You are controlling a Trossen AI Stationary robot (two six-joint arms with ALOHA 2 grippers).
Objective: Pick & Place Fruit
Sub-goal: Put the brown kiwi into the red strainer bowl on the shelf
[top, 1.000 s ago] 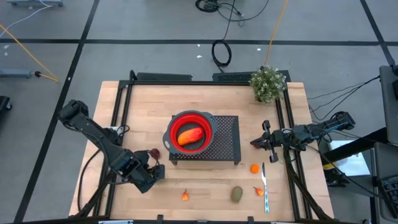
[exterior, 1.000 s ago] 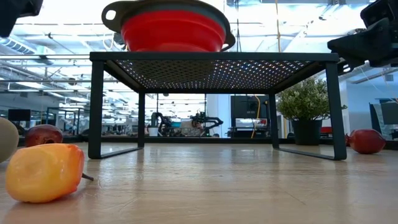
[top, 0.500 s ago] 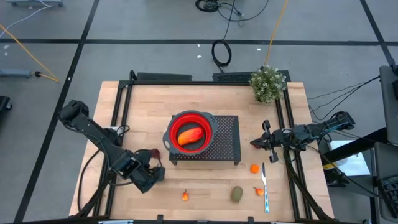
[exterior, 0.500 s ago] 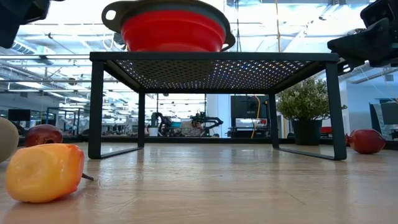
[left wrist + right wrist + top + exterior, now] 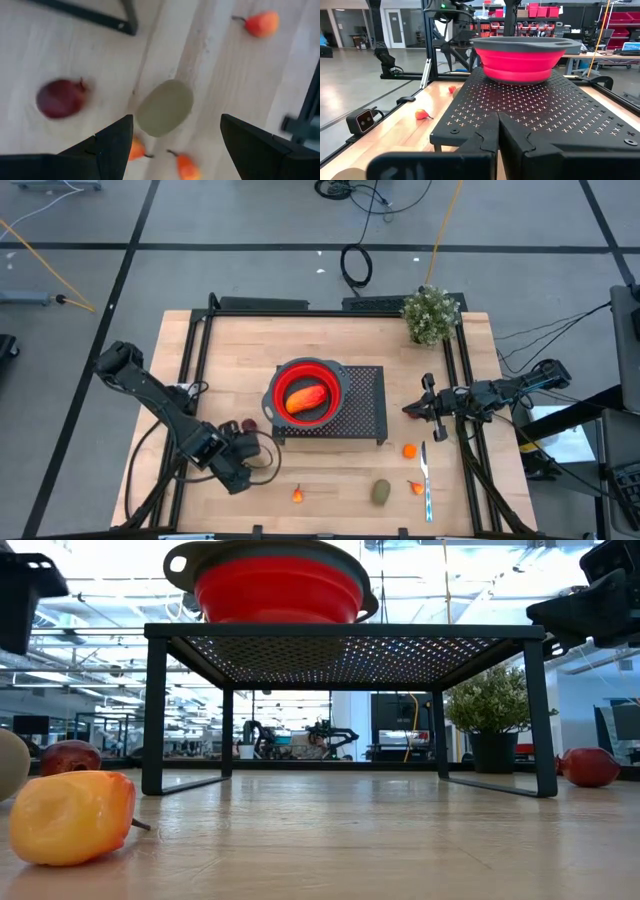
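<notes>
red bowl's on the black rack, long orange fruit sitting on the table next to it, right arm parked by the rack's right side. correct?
Not quite. The long orange fruit is not on the table; it lies inside the red bowl, as the high view shows. The rest holds: the bowl sits on the black rack, and the right gripper waits by the rack's right side.

Red collapsible bowl (image 5: 305, 392) with grey rim, long orange fruit (image 5: 306, 397) inside; black perforated rack (image 5: 362, 408); pale wood table (image 5: 330, 340). Dark red round fruit (image 5: 61, 98); brownish-green oval (image 5: 381, 492); small orange bits (image 5: 409, 450); green potted plant (image 5: 431, 314); silver utensil (image 5: 426, 479) with light-blue handle.
</notes>
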